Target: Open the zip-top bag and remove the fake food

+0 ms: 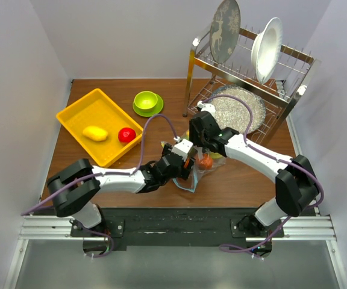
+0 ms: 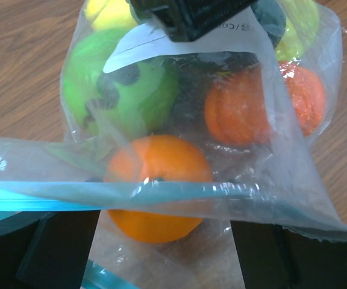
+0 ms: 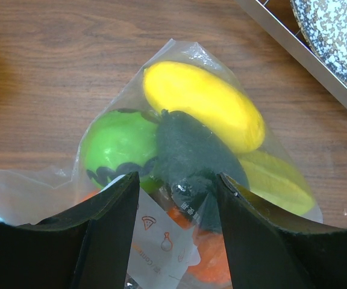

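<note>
1. Top view: on the wooden table (image 1: 252, 183), the left gripper (image 1: 184, 161) and right gripper (image 1: 205, 148) meet over the zip-top bag (image 1: 190, 182).
2. Left wrist view: the jaws are spread, holding nothing. The zip strip (image 2: 17, 200) lies between them, with the fake food (image 2: 155, 174) just ahead.
3. Right wrist view: bag film passes between parted jaws; whether they clamp it cannot be told. The step in hand is probably taking out the fake food, and the next move calls for the left jaws to close on the orange fruit.

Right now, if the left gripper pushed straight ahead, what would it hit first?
Probably the film of the zip-top bag, draped across the open left gripper; the orange fruit sits just behind it.
</note>
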Robot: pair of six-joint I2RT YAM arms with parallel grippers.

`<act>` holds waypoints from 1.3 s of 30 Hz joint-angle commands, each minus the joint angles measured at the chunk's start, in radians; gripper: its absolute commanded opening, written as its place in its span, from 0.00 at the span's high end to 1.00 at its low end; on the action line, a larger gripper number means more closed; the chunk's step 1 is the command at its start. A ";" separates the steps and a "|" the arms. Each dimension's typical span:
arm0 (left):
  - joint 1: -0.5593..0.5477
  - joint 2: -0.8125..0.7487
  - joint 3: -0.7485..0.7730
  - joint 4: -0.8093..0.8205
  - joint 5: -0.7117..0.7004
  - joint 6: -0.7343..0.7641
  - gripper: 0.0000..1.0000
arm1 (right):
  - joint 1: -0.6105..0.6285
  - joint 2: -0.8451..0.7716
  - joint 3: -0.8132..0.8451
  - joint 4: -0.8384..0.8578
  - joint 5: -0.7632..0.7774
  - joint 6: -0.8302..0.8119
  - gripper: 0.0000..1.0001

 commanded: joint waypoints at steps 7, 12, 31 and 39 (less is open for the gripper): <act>-0.003 0.094 0.046 0.113 -0.016 -0.031 0.12 | -0.003 -0.005 0.001 0.037 -0.018 -0.014 0.43; -0.003 0.133 0.040 0.131 -0.005 -0.053 0.11 | -0.004 -0.004 -0.005 0.035 -0.021 -0.017 0.43; -0.003 -0.210 -0.099 -0.123 0.164 -0.255 0.60 | -0.024 -0.010 -0.047 0.064 -0.009 -0.017 0.43; 0.005 -0.454 -0.150 -0.398 0.093 -0.329 0.59 | -0.027 -0.025 -0.059 0.077 -0.016 -0.017 0.42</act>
